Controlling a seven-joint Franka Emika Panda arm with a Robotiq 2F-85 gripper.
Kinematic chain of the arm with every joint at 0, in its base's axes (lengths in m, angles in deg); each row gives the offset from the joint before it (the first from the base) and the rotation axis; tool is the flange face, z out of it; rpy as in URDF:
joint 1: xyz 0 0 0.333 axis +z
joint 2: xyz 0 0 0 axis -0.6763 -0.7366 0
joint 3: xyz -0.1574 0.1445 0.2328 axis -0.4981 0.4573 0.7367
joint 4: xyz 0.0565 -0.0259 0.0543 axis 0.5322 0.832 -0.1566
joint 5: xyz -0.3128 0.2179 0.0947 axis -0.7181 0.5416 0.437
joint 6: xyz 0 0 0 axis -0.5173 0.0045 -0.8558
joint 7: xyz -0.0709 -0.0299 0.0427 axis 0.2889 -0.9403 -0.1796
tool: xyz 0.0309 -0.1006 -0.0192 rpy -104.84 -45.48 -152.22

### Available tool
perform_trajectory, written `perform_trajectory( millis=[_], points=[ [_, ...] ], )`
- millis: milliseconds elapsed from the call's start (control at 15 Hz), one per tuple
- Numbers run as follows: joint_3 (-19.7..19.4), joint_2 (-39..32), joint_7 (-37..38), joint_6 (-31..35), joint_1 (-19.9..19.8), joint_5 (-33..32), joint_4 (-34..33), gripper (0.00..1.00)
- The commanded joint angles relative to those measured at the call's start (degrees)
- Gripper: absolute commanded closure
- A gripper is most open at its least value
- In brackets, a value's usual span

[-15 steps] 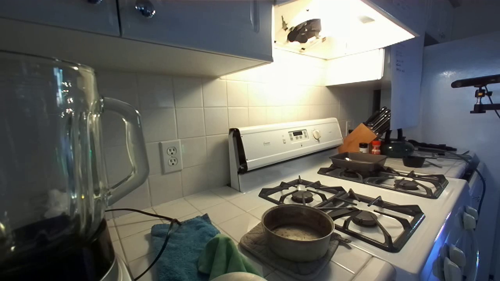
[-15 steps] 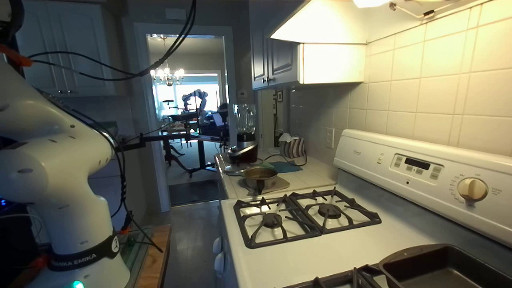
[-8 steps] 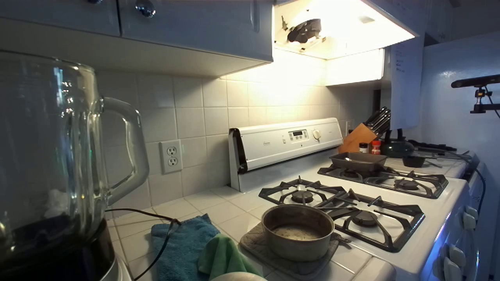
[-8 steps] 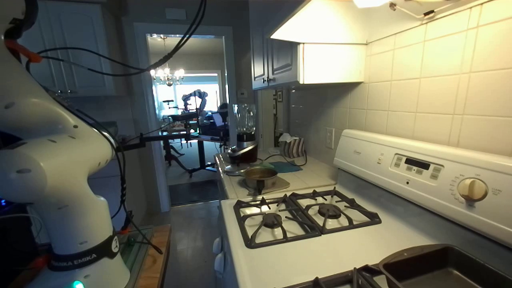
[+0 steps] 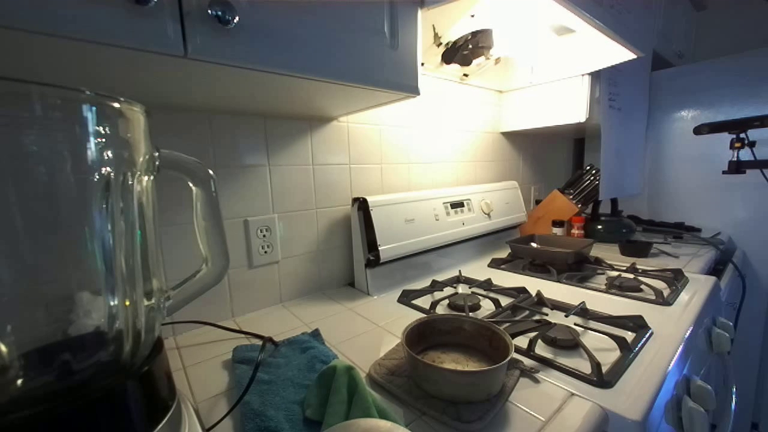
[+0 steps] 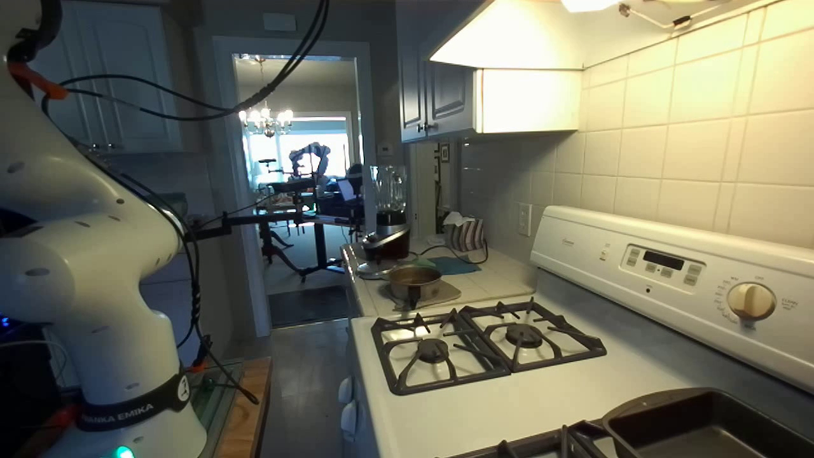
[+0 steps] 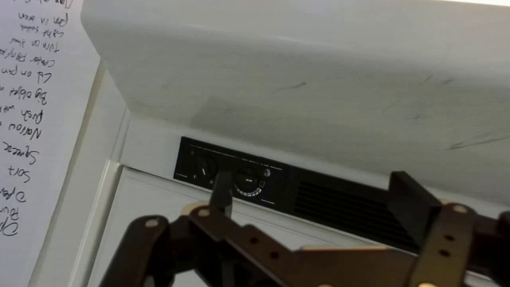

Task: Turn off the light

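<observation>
My pincer (image 7: 312,187) stands wide apart, fingers (image 7: 223,195) well clear of each other, and in the wrist view one of them shows against the black panel (image 7: 285,179), its tip between two knobs (image 7: 248,179); touching or not, I cannot tell! That panel is set in the hood (image 7: 299,87), a handwritten sheet (image 7: 24,119) hanging alongside. And there's the light (image 6: 588,5), on and blazing under the hood in an exterior view, yellowing the tiled wall (image 6: 687,152)! Below it, the white stove (image 6: 509,397), a baking pan (image 5: 549,251) sitting toward its back. Out now to the bench (image 6: 502,280), and at the corner where the aisle edge meets the stove, a pot (image 6: 413,284) sits on a pad (image 5: 384,366)! Blue towel (image 5: 279,372) near it, blender (image 6: 391,222) at the far end by the aisle edge, striped box (image 6: 467,236) closer to the wall edge.
</observation>
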Motion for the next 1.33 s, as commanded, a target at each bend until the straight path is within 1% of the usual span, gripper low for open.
perform_trajectory(
  millis=[0,333,733,1133,1267],
  points=[
    [-0.02,-2.24,-1.38,0.68,0.09,1.61,-3.34,0.0],
    [-1.16,-5.93,-2.84,-1.37,1.0,2.73,-8.95,0.0],
    [-3.66,-12.87,-5.54,-7.3,1.13,5.96,-17.42,0.0],
    [-6.37,-18.59,-9.83,-12.29,1.89,13.79,-26.26,0.0],
    [-6.97,-20.55,-11.13,-14.51,1.52,16.11,-29.28,0.0]
  ],
)
